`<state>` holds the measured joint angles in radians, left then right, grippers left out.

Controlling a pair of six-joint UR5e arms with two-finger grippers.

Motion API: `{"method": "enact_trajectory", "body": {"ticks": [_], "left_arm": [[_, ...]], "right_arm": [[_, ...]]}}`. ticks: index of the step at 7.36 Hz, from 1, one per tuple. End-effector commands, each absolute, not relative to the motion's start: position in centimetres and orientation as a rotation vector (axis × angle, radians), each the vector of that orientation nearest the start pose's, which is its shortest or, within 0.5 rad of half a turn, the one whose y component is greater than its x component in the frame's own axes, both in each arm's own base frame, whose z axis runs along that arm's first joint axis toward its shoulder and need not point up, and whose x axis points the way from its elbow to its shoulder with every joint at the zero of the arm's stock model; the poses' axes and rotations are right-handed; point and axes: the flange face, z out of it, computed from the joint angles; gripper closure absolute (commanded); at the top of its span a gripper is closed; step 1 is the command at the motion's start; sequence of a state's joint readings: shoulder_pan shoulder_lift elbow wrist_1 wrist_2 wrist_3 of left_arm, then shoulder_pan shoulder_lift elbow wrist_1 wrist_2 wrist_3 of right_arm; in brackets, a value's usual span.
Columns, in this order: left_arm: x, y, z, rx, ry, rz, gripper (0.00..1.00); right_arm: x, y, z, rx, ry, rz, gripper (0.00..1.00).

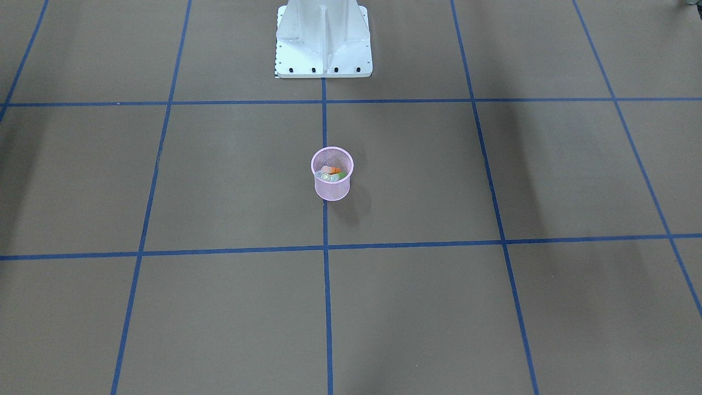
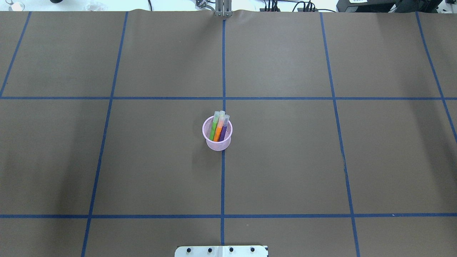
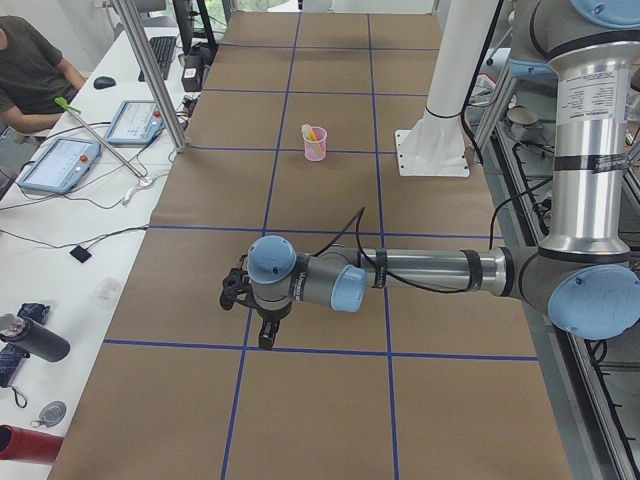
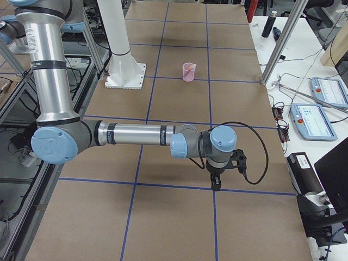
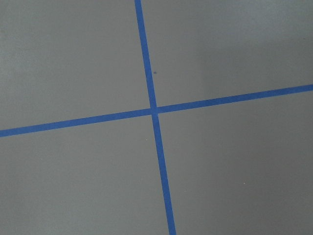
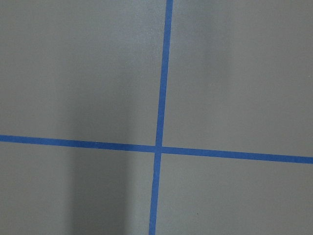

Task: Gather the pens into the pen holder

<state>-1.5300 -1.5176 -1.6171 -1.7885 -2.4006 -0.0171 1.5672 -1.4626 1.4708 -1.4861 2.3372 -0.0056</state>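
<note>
The pink mesh pen holder (image 2: 217, 144) stands upright at the table's middle on a blue tape line. It also shows in the front view (image 1: 332, 190) and in both side views (image 3: 315, 150) (image 4: 188, 74). A green pen (image 2: 214, 129), an orange pen (image 2: 219, 130) and a purple pen (image 2: 224, 130) stand in it, pale caps up. I cannot make out a yellow pen. My left gripper (image 3: 267, 335) and right gripper (image 4: 216, 184) point down over bare table at its two ends, far from the holder. I cannot tell whether they are open or shut.
The white pedestal base (image 1: 323, 38) stands at the robot's side of the table. Blue tape lines grid the brown surface. A side bench with tablets (image 3: 65, 160) and a seated person (image 3: 30, 70) lies beyond the far edge. Both wrist views show only tape crossings.
</note>
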Motion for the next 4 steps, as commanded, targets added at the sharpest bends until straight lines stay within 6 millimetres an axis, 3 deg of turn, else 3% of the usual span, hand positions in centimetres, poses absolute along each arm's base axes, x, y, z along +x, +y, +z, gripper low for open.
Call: {"method": "enact_trajectory", "body": {"ticks": [1,4], "left_arm": [[-3.94,-48.21,63.50,0.173,0.840,0.113,0.00],[-3.92,-48.07,63.59,0.175,0.842,0.118,0.00]], "right_arm": [[6.16,-54.29,64.64,0.100,-0.768,-0.046,0.01],[5.75,-54.39,64.66,0.094,-0.767,-0.048,0.01]]}}
